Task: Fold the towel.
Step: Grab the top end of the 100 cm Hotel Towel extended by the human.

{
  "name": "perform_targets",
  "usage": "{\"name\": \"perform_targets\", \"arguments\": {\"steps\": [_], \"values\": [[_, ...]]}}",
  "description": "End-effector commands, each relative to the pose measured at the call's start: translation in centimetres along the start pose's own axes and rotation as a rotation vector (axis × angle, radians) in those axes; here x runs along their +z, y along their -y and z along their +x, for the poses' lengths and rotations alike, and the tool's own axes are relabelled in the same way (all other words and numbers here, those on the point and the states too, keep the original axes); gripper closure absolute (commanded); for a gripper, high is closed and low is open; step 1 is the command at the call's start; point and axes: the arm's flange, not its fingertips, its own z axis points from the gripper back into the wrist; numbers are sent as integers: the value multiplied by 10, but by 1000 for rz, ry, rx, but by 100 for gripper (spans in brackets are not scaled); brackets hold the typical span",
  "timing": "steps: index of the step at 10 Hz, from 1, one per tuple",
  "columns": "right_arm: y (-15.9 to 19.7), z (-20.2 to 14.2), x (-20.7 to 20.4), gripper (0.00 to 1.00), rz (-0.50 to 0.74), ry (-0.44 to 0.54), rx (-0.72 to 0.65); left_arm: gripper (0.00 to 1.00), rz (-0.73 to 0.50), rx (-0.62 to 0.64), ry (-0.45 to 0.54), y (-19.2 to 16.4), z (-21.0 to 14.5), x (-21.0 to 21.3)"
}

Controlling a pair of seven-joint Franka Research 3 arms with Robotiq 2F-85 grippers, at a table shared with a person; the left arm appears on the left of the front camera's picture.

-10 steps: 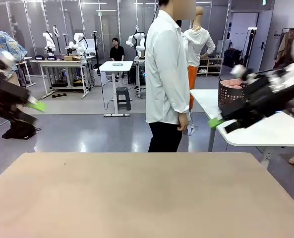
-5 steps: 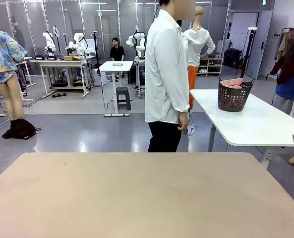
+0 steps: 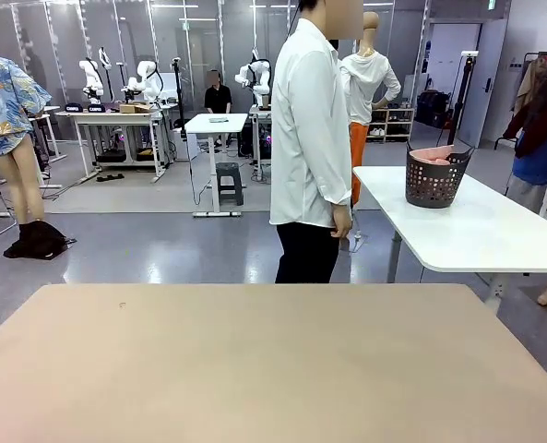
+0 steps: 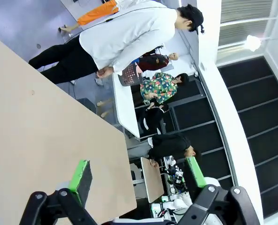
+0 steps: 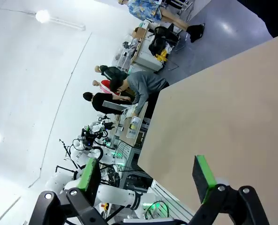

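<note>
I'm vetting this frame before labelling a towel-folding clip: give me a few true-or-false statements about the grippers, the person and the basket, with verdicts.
1. The left gripper is open. True.
2. The right gripper is shut on a towel. False: it is open, with nothing between its fingers.
3. Pink cloth lies in the basket. True.
4. The basket stands on the beige table. False: it stands on the white table behind, to the right.
5. The person stands at the beige table's far side. True.
</note>
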Motion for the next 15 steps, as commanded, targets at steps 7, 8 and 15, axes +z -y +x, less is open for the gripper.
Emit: {"name": "perform_targets", "arguments": {"steps": [7, 8, 15], "values": [[0, 0, 0, 0, 0, 0, 0, 0, 0, 0, 0, 0, 0, 0], [0, 0, 0, 0, 0, 0, 0, 0, 0, 0, 0, 0, 0, 0], [0, 0, 0, 0, 0, 0, 0, 0, 0, 0, 0, 0, 0, 0]]}}
